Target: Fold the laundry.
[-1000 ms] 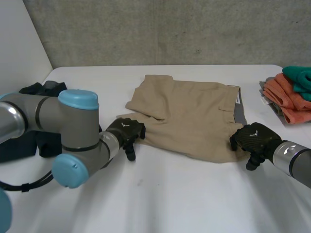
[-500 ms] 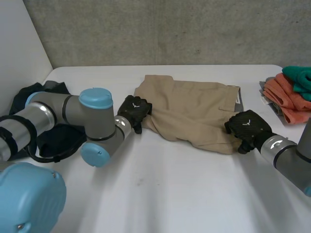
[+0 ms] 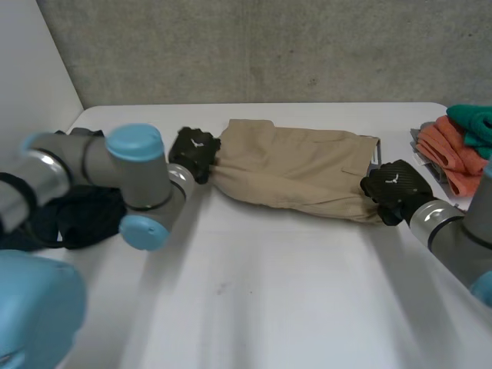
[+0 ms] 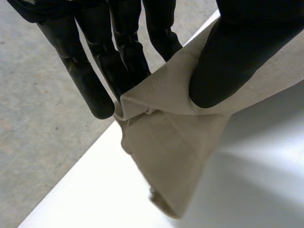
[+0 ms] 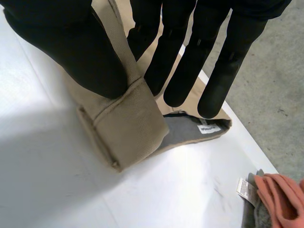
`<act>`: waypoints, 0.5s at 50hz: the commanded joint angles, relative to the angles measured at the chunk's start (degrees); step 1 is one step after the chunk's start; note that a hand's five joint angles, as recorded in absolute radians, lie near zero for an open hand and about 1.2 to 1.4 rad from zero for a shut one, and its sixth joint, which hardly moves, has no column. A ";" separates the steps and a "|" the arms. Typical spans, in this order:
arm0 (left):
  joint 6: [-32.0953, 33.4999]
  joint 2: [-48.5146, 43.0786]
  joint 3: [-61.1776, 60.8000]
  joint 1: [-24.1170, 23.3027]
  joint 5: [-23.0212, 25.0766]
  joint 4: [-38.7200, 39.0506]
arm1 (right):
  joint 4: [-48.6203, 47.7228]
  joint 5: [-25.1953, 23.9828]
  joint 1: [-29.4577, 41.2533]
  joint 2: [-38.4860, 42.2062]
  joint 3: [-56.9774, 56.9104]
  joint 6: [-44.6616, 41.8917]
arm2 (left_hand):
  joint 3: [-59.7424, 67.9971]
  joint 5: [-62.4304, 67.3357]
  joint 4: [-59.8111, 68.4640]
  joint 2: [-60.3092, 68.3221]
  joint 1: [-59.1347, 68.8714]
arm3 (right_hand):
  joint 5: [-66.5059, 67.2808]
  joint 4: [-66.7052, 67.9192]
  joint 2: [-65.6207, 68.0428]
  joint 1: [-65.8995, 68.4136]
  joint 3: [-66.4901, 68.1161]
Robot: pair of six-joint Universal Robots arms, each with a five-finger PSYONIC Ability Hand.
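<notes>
Tan shorts (image 3: pixel 296 173) lie across the middle of the white table (image 3: pixel 254 307), their near part lifted and rolled toward the far side. My left hand (image 3: pixel 194 150) is shut on the shorts' left end. In the left wrist view its thumb (image 4: pixel 237 57) pinches a tan hem (image 4: pixel 166 90) against the fingers (image 4: pixel 95 71). My right hand (image 3: pixel 393 188) is shut on the right end by the waistband. In the right wrist view its thumb (image 5: pixel 71 47) presses a fold of tan cloth (image 5: pixel 128 128) against the fingers (image 5: pixel 185 61), with the grey lining and a white label (image 5: pixel 207 128) beneath.
A stack of orange and teal folded cloths (image 3: pixel 461 150) sits at the table's right edge, close to my right hand; its orange cloth (image 5: pixel 280 199) also lies beyond my right fingertips. Dark garments (image 3: pixel 69 215) are heaped at the left, under my left arm. A concrete wall stands behind.
Both hands have closed on the shorts' near edge and carried it up and toward the far side. The shorts now look narrower, with the near part rolled over.
</notes>
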 commanded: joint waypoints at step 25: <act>-2.00 45.19 -45.86 -0.69 3.95 -33.18 | 43.83 -2.50 -3.24 -18.00 6.15 -22.11 | 12.44 15.88 11.34 11.82 15.85 | 12.50 11.55 12.54 17.27 12.04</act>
